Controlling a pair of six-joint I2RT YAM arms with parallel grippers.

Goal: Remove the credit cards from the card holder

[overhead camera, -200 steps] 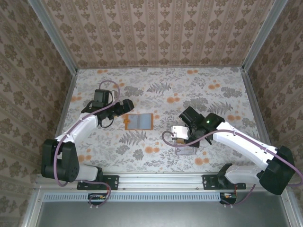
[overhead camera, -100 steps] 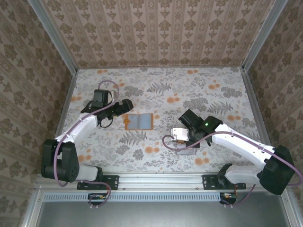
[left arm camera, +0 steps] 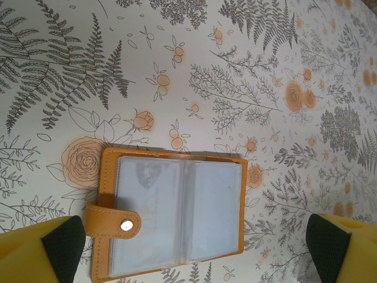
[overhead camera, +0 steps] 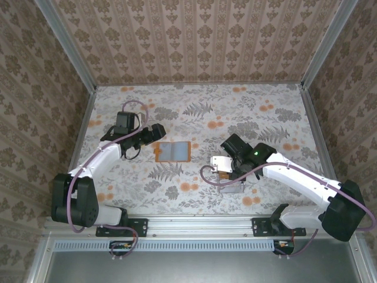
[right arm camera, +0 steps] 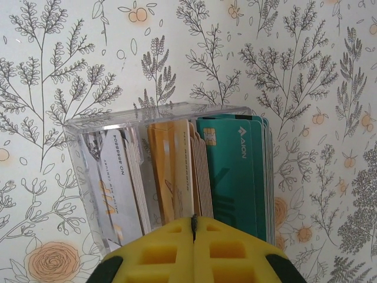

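- Left wrist view is showing the card holder (left arm camera: 171, 215) lying open and flat on the bench (left arm camera: 247, 71), which is wearing a smooth pale cover printed with grey ferns and orange flowers.
- The card holder is looking like stitched orange leather, rectangular with rounded corners, and its 2 glossy clear sleeves are giving a grey-blue sheen.
- A strap (left arm camera: 112, 223) with a round metal snap is folding over its left edge, and a pale card (left arm camera: 150, 188) with faint print is showing through the left sleeve.
- The left gripper (left arm camera: 197, 250) is hanging wide open above the near edge of the card holder, its yellow fingers with black pads sitting at both lower corners of the view and touching nothing.
- From the top external view, the card holder (overhead camera: 172, 151) is lying left of centre, with the left gripper (overhead camera: 154, 134) just beside its left end.
- Right wrist view is showing a clear, hard-walled rectangular tray (right arm camera: 82, 147) standing on the bench, well apart from the card holder.
- The credit cards (right arm camera: 171, 177) are standing on edge inside it: thin stiff rectangles, white ones at the left, tan-orange in the middle, teal ones (right arm camera: 235, 177) at the right.
- The right gripper (right arm camera: 194, 227) is sitting fully closed, its 2 yellow fingers pressing together along a hairline seam just over the tan-orange cards; I cannot tell whether it is touching them.
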